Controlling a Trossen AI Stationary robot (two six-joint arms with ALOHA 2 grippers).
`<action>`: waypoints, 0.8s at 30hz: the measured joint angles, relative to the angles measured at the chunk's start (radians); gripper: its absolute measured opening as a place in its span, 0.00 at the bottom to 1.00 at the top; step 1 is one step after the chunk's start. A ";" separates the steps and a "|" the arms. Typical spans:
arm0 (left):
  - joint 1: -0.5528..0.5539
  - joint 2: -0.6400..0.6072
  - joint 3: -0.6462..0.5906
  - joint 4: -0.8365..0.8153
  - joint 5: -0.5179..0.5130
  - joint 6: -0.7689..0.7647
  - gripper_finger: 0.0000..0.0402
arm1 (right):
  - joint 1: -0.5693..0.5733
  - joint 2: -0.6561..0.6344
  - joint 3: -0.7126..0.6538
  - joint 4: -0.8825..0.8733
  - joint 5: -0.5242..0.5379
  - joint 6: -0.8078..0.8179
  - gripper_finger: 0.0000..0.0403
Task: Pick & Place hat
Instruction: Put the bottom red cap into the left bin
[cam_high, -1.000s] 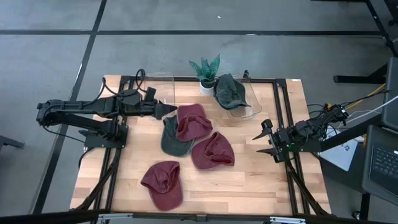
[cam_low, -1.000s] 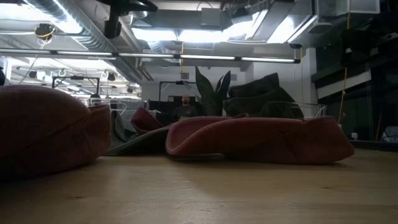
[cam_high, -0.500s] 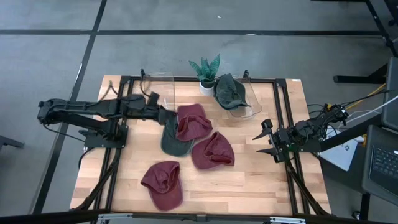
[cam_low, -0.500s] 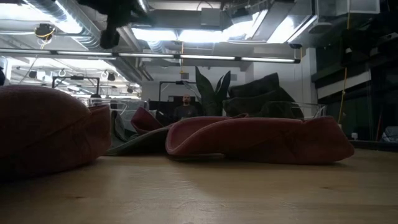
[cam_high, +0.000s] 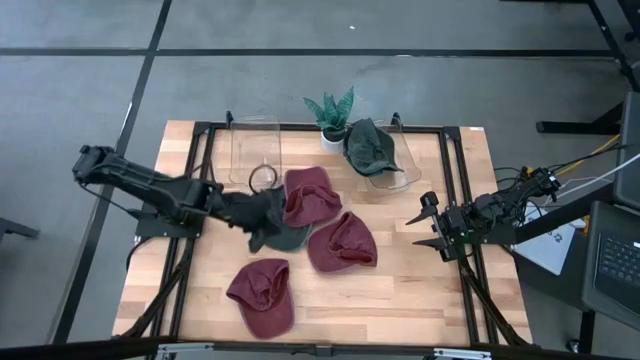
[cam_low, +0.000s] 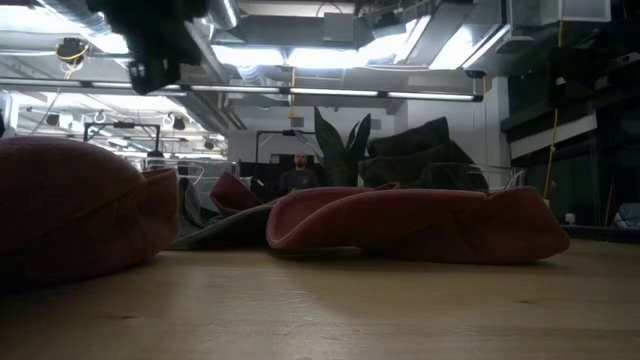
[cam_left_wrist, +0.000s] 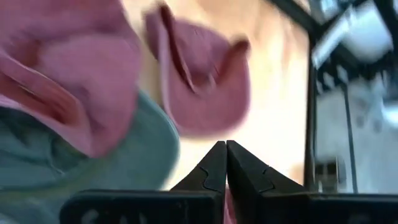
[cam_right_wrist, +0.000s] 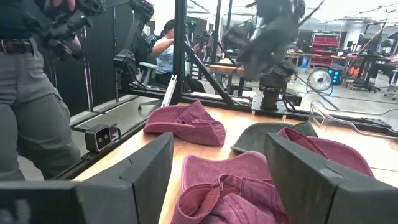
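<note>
Green hat already in clear bin; four hats loose on table; left gripper pinched together over green cap, right gripper parted, idle.

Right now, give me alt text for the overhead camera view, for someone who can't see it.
Seen from above, the left gripper, shut, reaches over a dark green hat at the middle of a wooden table, among three maroon hats. Another green hat lies in a clear bin beside a small potted plant. The right gripper waits open at the right edge.
</note>
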 joint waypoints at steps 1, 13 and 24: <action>-0.027 0.003 0.000 -0.013 0.013 0.013 0.02 | 0.000 0.000 0.000 0.000 0.000 0.000 0.63; -0.233 0.011 0.000 -0.216 0.096 0.121 0.04 | 0.000 0.000 0.000 0.000 0.000 0.000 0.63; -0.334 0.054 0.001 -0.293 0.058 0.170 0.25 | 0.000 0.000 0.000 0.000 0.000 0.000 0.63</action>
